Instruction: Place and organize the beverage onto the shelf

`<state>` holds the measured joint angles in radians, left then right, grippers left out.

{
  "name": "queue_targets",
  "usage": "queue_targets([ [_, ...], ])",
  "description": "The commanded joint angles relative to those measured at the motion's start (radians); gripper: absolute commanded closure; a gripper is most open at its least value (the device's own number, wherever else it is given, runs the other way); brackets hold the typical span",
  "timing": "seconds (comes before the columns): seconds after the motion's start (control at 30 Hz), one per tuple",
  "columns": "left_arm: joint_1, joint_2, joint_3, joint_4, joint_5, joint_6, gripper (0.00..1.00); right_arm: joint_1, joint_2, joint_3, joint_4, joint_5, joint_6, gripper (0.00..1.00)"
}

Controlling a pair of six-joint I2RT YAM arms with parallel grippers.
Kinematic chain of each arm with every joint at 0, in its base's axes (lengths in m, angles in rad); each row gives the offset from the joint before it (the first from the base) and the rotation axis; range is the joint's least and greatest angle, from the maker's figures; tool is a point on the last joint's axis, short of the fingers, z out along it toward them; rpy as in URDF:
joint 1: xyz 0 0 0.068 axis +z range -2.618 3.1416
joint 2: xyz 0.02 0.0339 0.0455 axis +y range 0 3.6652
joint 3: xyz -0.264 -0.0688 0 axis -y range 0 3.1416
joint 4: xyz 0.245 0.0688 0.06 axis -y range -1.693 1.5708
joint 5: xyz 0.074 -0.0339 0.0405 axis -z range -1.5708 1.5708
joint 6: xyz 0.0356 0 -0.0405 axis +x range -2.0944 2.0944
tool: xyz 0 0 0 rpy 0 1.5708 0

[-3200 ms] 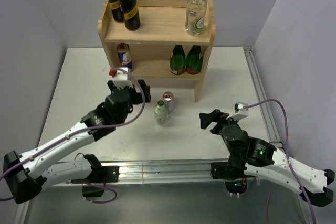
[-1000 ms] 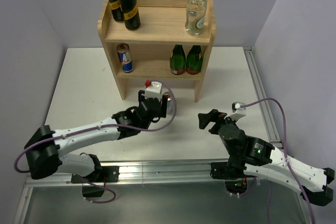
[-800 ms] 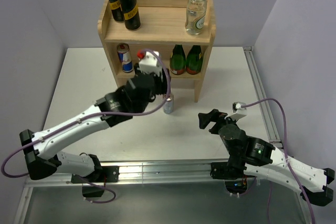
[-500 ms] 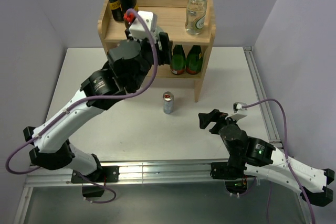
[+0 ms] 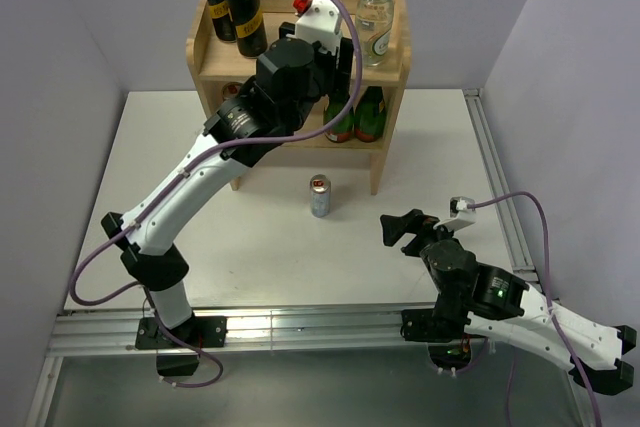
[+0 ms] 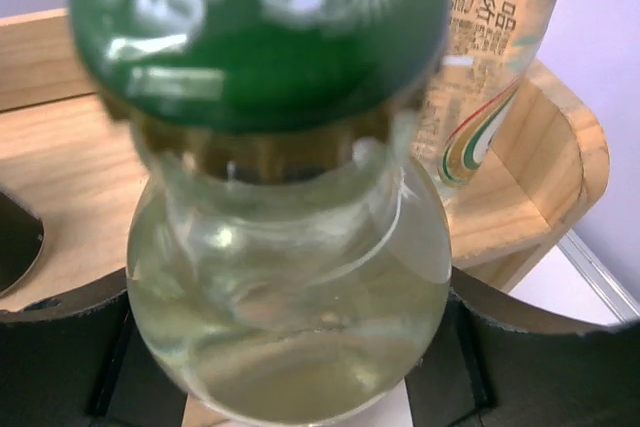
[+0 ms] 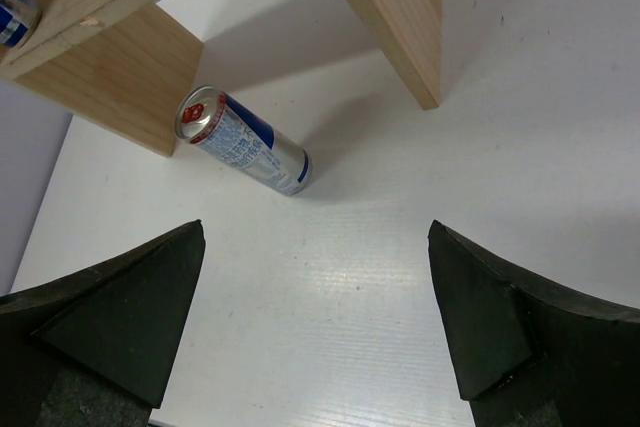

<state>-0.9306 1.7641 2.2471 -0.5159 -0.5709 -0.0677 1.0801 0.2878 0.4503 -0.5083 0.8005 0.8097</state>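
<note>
Jaws of the left gripper clamp a green-capped glass bottle upright over the shelf top board, close to its twin, likely to pair them, while the right gripper gapes empty near the silver-blue-red can on the table.

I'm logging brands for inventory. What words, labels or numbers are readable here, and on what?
Nothing reads clearly.
Green cap of the clear glass bottle up close: white lettering, blurred, unreadable.
Second clear bottle behind: small print, blurred.
Tall black cans, gold bands: too small.
Silver-blue-red can: print too small.
</note>
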Motion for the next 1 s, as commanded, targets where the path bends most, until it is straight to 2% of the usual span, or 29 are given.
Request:
queue_targets([
  [0.0,0.035,0.012,0.101,0.132,0.040,0.003,1.00,0.006,-0.013,-0.010,0.033,0.022,-0.007,0.00],
  [0.37,0.072,0.060,0.091,0.240,0.039,0.020,1.00,0.004,-0.012,-0.012,0.036,0.020,-0.007,0.00],
  [0.77,0.102,0.138,0.072,0.257,0.085,-0.023,0.99,0.004,-0.010,-0.012,0.034,0.022,-0.004,0.00],
  [0.87,0.107,0.144,0.063,0.254,0.089,-0.026,0.90,0.004,-0.012,-0.013,0.034,0.022,-0.006,0.00],
  [0.97,0.107,0.135,0.031,0.264,0.098,-0.023,0.57,0.004,-0.010,-0.013,0.037,0.022,-0.004,0.00],
])
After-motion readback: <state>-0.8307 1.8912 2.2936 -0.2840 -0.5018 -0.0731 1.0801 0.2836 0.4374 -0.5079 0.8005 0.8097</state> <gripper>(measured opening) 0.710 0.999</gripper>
